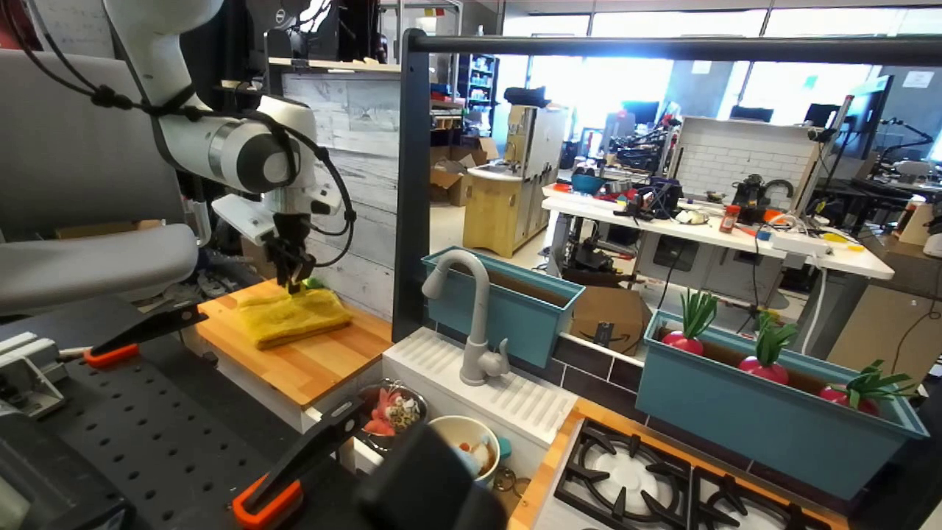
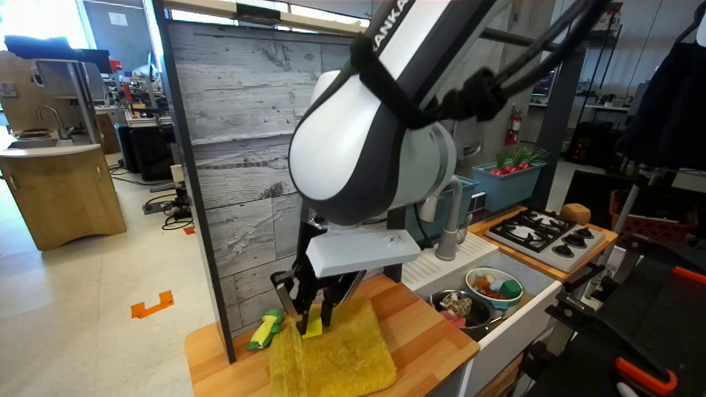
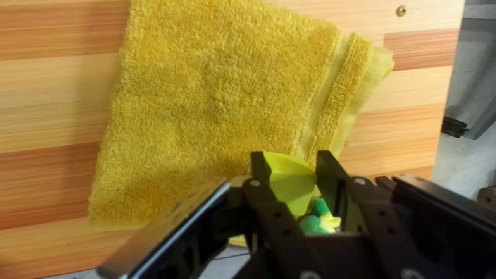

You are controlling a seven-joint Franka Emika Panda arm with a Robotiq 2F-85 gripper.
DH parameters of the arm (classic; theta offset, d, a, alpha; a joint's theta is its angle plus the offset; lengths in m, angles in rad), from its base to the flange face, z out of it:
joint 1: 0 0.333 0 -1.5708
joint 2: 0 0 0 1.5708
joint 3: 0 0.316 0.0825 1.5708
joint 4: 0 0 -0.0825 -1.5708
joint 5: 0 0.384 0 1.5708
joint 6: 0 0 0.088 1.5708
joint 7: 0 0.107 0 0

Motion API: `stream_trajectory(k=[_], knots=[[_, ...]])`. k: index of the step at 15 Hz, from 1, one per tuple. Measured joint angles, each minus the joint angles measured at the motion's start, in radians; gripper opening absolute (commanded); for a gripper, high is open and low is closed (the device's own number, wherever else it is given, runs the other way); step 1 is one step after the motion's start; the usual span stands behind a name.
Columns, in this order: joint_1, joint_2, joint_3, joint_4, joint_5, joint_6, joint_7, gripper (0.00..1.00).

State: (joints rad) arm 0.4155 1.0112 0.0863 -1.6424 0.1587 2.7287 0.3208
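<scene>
A yellow-green piece (image 3: 291, 190) is pinched by the claw (image 2: 314, 324) over a folded yellow towel (image 3: 217, 85); contact with the towel cannot be confirmed. Mixed items (image 2: 497, 285) are contained in a metal bowl (image 2: 477, 313) and an adjacent white tub (image 1: 458, 429). Three radishes (image 1: 764, 369) are seated in a blue planter (image 1: 765, 427). The letters "ANKA" (image 2: 389, 24) can be read on the arm (image 2: 336, 154). The towel is supported by a wooden tabletop (image 2: 424, 353), backed by a grey plank-patterned panel (image 2: 237, 171); bright windows (image 1: 611, 85) are visible beyond

Weathered-plank panel (image 2: 237, 105) lines the back edge of the butcher-block counter (image 2: 424, 336). Pale floor (image 2: 83, 298) beyond the counter's rounded corner. Bright windows (image 1: 625, 77) behind white workbench (image 1: 865, 262).
</scene>
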Motion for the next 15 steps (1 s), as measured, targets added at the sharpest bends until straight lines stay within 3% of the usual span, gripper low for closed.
stream_trajectory(k=[4,7,10,15], knots=[[-0.028,-0.197,0.003,-0.182,-0.005,-0.020,-0.024,0.12],[-0.042,-0.295,-0.045,-0.315,-0.020,-0.108,0.015,0.12],[-0.052,-0.302,-0.115,-0.414,-0.041,-0.116,0.063,0.12],[-0.068,-0.203,-0.234,-0.455,-0.074,0.053,0.111,0.12]])
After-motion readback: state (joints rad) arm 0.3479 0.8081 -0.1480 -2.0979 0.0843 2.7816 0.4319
